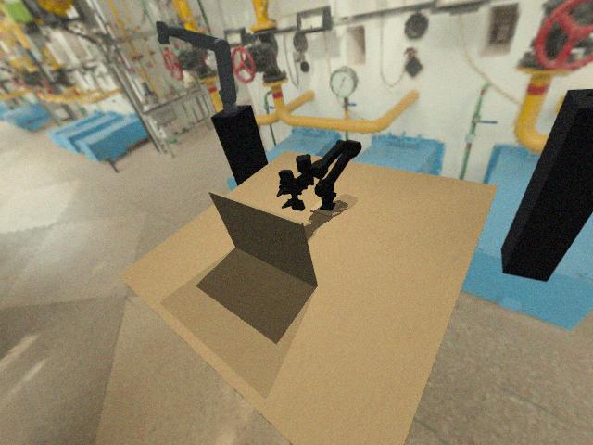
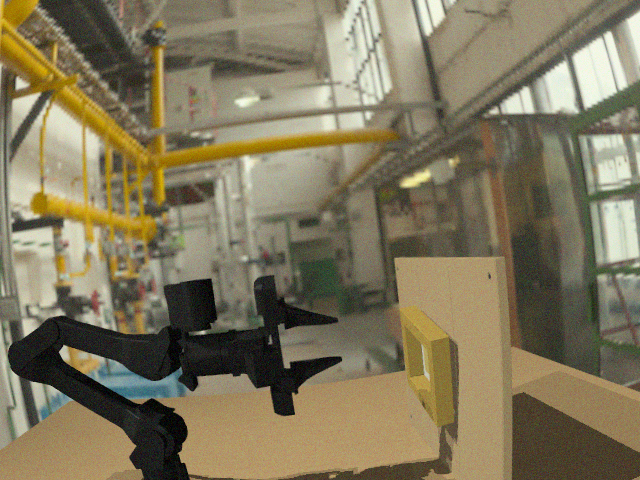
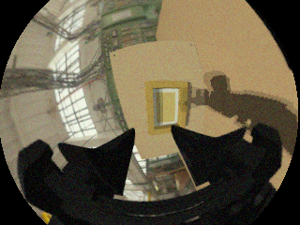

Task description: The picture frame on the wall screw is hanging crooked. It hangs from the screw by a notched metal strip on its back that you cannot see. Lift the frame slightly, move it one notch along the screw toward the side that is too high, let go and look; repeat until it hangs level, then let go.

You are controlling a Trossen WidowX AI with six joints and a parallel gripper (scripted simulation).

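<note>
The yellow picture frame [image 2: 440, 369] [image 3: 150, 108] hangs on the near face of the upright tan wall panel [image 2: 465, 299] [image 3: 187, 56] [image 1: 263, 235]. In the top view I see only the panel's back, so the frame is hidden there. The screw and the notched strip are hidden behind the frame. In the wrist view the frame looks slightly tilted against the panel's edges. My gripper [image 2: 338, 339] [image 3: 153, 129] [image 1: 288, 198] is open and empty. It points horizontally at the frame, at about its height, a clear gap short of it.
The panel stands on a tan table [image 1: 383, 287]. The arm's base [image 1: 327, 201] sits toward the table's far side. Two tall black blocks stand beside the table, one at the far left [image 1: 239, 144] and one at the right [image 1: 550, 191].
</note>
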